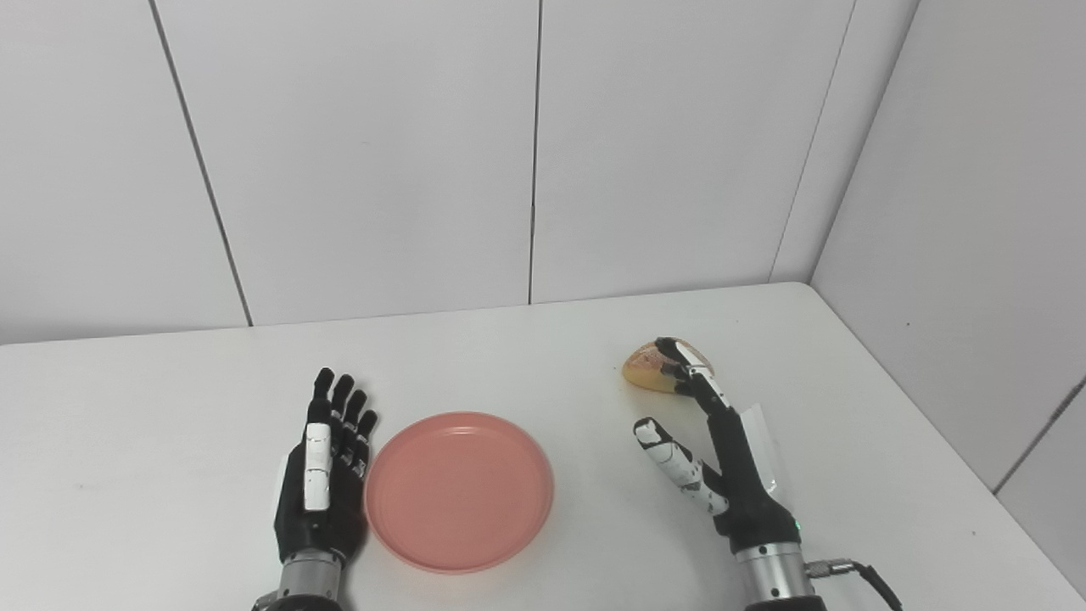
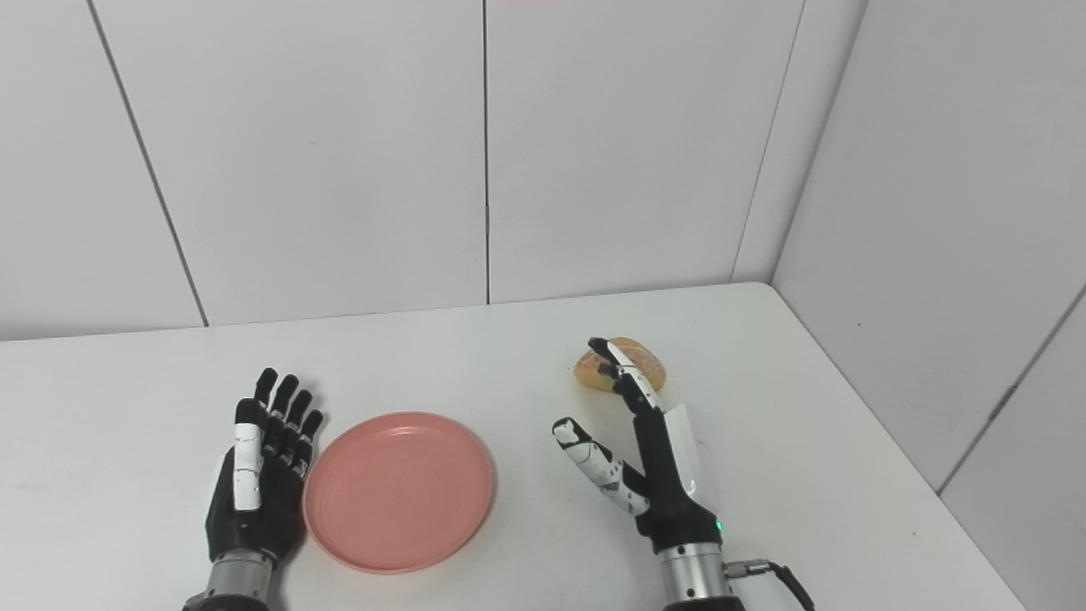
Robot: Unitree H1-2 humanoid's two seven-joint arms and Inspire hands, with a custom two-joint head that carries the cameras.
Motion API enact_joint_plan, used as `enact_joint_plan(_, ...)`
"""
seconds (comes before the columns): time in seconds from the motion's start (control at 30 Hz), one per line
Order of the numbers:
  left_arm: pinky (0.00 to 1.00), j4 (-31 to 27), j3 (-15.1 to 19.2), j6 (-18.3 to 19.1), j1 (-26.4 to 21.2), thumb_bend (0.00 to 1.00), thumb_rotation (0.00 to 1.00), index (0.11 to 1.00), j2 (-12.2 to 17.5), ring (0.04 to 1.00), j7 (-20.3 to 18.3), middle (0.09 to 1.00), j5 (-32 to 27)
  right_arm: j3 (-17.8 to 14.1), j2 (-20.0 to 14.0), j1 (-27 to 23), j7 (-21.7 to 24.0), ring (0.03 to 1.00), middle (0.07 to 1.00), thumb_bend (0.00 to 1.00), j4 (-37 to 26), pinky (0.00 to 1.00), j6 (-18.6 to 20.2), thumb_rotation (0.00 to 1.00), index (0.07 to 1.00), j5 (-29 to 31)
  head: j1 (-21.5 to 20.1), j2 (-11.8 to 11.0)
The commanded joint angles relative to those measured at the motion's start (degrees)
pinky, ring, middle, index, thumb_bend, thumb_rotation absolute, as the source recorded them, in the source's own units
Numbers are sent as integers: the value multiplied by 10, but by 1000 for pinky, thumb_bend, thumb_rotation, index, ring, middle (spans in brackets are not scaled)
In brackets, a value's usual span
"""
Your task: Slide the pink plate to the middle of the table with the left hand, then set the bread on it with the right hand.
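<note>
Two open hands, left hand [image 1: 322,484] beside pink plate [image 1: 459,490], right hand [image 1: 708,450] at bread [image 1: 649,367]

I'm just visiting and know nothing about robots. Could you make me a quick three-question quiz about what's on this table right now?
1. True or false: the bread already lies on the plate.
2. Which hand is beside the plate's rim? A) left hand B) right hand
3. Fill in: the right hand's fingertips reach over the ____.

Key
1. False; the bread lies on the table, apart from the plate.
2. A; the left hand stands open right by the plate's left edge.
3. Bread; the hand is open, thumb spread wide, not yet closed on it.
</note>
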Motion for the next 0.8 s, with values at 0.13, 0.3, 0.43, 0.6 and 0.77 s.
enact_joint_plan(0.13, 1000, 24, 7, -7, 26, 878, 717, 1000, 8, 1000, -5, 1000, 5, -8, -42, -68, 34, 804, 858, 810, -40, 693, 80, 1000, 838, -112, 2, 0)
enact_joint_plan(0.3, 1000, 25, 7, -6, 26, 870, 717, 1000, 8, 1000, -6, 1000, 4, -4, -62, -100, 48, 811, 854, 830, -28, 699, 98, 1000, 828, -152, 2, 2)
enact_joint_plan(0.43, 1000, 29, 7, -9, 24, 871, 725, 1000, 9, 1000, -6, 1000, 6, 6, -84, -128, 55, 816, 839, 830, -5, 735, 106, 1000, 828, -191, 2, 2)
enact_joint_plan(0.6, 1000, 31, 5, -12, 24, 881, 734, 1000, 9, 1000, -3, 1000, 12, 20, -104, -154, 63, 829, 832, 833, 27, 832, 117, 1000, 818, -238, 6, 3)
enact_joint_plan(0.77, 1000, 31, 3, -16, 25, 878, 742, 1000, 8, 1000, -2, 1000, 19, 32, -121, -182, 86, 835, 830, 860, 62, 858, 138, 1000, 811, -275, 8, 2)
